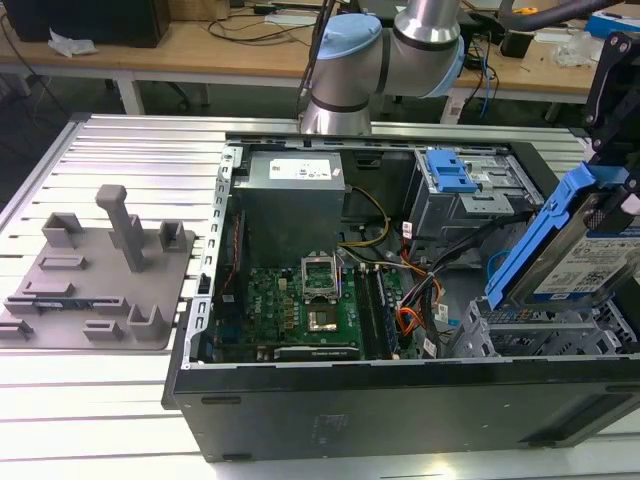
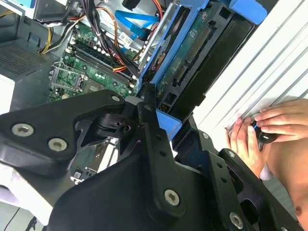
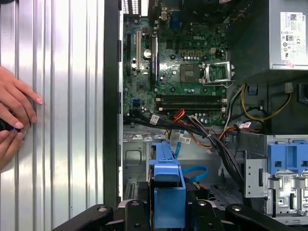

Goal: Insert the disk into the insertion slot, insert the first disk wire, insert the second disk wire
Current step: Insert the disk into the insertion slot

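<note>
My gripper (image 1: 615,185) is shut on the disk (image 1: 585,270), a silver drive with a white-and-blue label in a bright blue carrier. It hangs tilted above the insertion slot (image 1: 540,330), the grey perforated cage at the case's front corner on the exterior view's right, and has not entered it. In the second wrist view the black fingers (image 2: 150,139) clamp the carrier's blue edge (image 2: 169,122). The first wrist view shows the disk (image 3: 166,185) edge-on over the cage (image 3: 137,156). A blue flat cable (image 3: 192,172) and orange wires (image 1: 410,320) lie loose beside the cage.
The open computer case (image 1: 400,400) lies on a ribbed metal table (image 1: 130,420). A second grey bay with a blue latch (image 1: 450,172) stands behind the cage. A person's hands (image 3: 14,115) rest on the table beside the case. A grey fixture plate (image 1: 100,270) lies at the exterior view's left.
</note>
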Robot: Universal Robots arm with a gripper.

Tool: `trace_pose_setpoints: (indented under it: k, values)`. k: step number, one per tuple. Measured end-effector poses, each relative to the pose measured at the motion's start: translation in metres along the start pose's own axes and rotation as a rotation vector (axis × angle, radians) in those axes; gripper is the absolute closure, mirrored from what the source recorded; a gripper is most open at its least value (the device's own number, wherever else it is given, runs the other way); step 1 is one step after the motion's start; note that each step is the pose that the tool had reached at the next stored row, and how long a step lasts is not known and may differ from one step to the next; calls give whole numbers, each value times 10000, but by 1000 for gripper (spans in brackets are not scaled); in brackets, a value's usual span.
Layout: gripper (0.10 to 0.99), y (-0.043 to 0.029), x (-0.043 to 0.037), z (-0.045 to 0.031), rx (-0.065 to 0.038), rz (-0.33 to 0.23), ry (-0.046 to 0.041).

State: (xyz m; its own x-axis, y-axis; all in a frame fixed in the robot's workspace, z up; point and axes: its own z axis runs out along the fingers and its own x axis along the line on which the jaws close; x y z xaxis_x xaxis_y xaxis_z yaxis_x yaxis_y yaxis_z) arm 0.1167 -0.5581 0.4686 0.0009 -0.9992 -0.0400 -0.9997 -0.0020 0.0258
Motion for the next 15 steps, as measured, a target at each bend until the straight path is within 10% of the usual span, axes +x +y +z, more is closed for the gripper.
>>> trace_pose_setpoints:
  k: [15]
  values:
    - [722,-11,6,143,0,0,-1]
